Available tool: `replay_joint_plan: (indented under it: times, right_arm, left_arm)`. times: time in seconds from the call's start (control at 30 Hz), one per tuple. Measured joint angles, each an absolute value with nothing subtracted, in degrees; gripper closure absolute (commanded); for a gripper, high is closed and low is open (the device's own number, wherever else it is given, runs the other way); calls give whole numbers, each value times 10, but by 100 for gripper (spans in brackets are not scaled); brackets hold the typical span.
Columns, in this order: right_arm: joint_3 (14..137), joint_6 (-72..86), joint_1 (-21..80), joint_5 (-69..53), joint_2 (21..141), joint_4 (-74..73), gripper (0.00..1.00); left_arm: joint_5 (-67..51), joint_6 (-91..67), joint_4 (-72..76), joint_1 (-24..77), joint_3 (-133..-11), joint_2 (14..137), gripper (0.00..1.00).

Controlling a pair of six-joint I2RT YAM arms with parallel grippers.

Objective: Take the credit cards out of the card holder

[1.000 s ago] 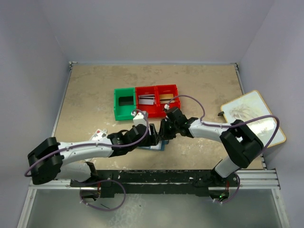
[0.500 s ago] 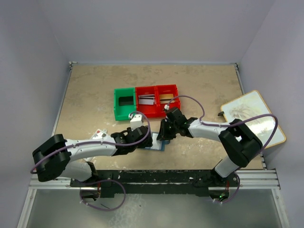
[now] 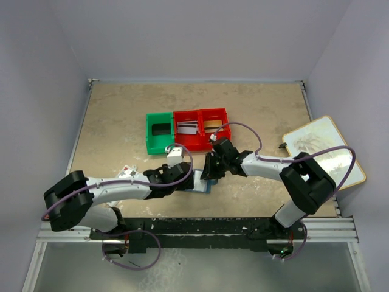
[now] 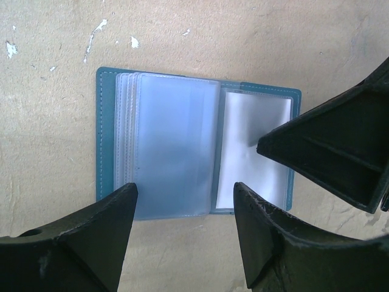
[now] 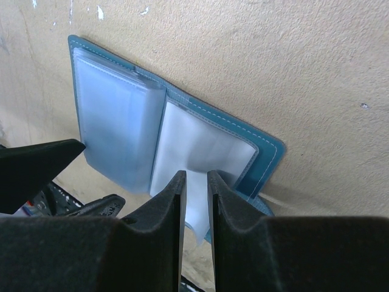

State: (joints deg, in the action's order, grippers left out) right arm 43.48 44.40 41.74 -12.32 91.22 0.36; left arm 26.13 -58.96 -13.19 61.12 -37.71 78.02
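Left wrist: left gripper (image 4: 185, 188) spread wide over open card holder (image 4: 176, 146); right gripper (image 5: 196, 176) pinching its clear sleeve (image 5: 203, 143).

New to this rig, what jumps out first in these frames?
The open blue card holder lies at the table's near middle, clear sleeves fanned. The right gripper appears to pinch one sleeve, while the left gripper hangs open over its edge. Behind, a green bin adjoins two red bins holding cards.
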Motion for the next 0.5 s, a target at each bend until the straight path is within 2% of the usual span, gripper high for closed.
replay_joint_plan:
  times: [0.5]
  right_arm:
    - [435, 444, 417, -119, 912, 4, 77]
  left_arm:
    - [255, -589, -129, 610, -392, 809, 37]
